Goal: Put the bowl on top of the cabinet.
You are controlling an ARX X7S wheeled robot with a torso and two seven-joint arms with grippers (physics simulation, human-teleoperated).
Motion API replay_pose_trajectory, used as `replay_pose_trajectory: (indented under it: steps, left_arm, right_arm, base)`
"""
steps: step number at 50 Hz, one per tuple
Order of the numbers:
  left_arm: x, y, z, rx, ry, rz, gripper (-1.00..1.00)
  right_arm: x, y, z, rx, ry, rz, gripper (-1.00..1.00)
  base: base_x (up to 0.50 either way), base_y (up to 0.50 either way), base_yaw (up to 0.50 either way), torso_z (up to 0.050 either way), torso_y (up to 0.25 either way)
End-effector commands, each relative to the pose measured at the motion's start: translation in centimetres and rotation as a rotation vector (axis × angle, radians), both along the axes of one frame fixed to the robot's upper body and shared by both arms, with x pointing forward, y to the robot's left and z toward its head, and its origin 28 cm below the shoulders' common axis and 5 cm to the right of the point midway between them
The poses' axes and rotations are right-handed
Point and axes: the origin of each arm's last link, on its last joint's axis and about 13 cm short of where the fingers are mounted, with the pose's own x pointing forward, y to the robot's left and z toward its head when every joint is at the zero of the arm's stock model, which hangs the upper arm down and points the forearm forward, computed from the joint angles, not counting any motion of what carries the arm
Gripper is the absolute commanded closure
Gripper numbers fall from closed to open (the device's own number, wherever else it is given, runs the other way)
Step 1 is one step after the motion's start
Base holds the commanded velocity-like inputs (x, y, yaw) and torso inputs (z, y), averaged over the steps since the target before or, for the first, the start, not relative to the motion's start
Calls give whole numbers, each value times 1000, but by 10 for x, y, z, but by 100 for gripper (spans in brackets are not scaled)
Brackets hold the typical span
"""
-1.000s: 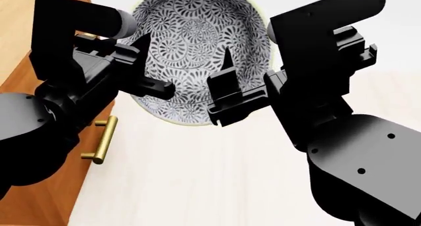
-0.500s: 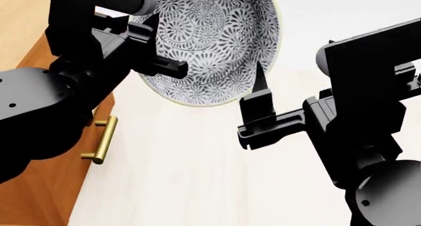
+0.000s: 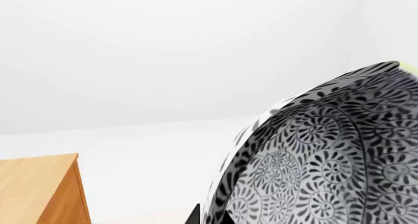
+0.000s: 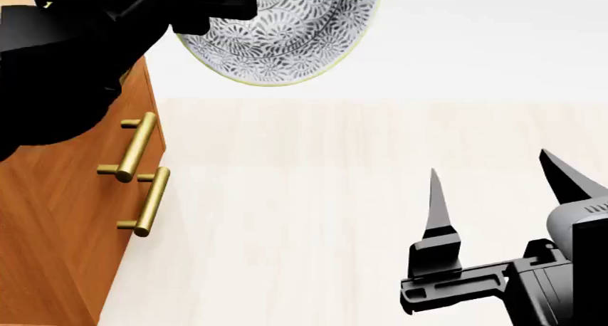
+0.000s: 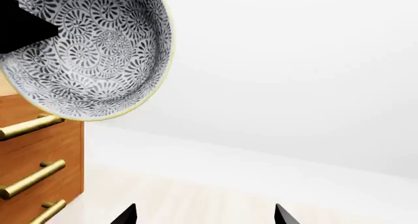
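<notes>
The bowl, patterned dark grey-blue on white with a pale rim, hangs tilted in the air beside the upper corner of the orange-brown cabinet. My left gripper is shut on the bowl's rim nearest the cabinet. In the left wrist view the gripper pinches the rim of the bowl, with the cabinet top below and to one side. My right gripper is open and empty, low and well away from the bowl. In its wrist view the gripper faces the bowl and cabinet.
Brass bar handles stick out from the cabinet front towards the pale floor. A plain white wall lies behind.
The left arm has carried the bowl up and toward the cabinet. The right gripper has drawn back from the bowl, down and to the right, open.
</notes>
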Motion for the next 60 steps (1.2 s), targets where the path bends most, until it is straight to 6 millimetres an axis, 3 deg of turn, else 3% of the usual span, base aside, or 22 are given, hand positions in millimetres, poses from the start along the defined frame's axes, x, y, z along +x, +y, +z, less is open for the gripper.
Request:
replay_pose_trajectory:
  steps: [1,9,11,15,26,33,38,51,59,60]
  left_arm:
    - [-6,4,43,-66,46,26,100]
    - [-9,11,58,-56,109,26,100]
    - [-7,14,64,-22,97,104,100]
    - [-1,20,76,-50,206,85,100]
    - [-7,45,115,-145,219,139,100]
    - [-1,61,119,-190,273,179,100]
    - [6,74,128,-282,409,150,100]
    - [10,81,125,-382,478,242,100]
    - [19,87,125,-574,498,336,100]
    - [8,105,138,-592,494,350,100]
  right_arm:
    - [-9,3,-15,3,-2,28,-100]
    - [-10,9,-18,-15,-3,53,-100]
    - [-9,10,-18,-20,-1,59,-100]
    - [-9,12,-16,-28,1,65,-100]
    - [-6,12,-24,-33,19,63,-100]
    - [-5,13,-25,-39,24,57,-100]
    - [-5,14,-25,-50,27,51,-100]
    - [-5,12,-29,-41,32,43,-100]
    - [-4,11,-31,-39,37,39,-100]
    - [-4,10,-32,-42,40,33,-100]
  base:
    - [0,0,0,0,0]
    - [0,0,0,0,0]
    - [0,0,0,0,0]
    - [0,0,0,0,3]
    - [0,0,0,0,0]
    - [0,0,0,0,0]
    - [0,0,0,2,2]
    - [0,0,0,0,0]
    - [0,0,0,0,0]
    - [0,0,0,0,0]
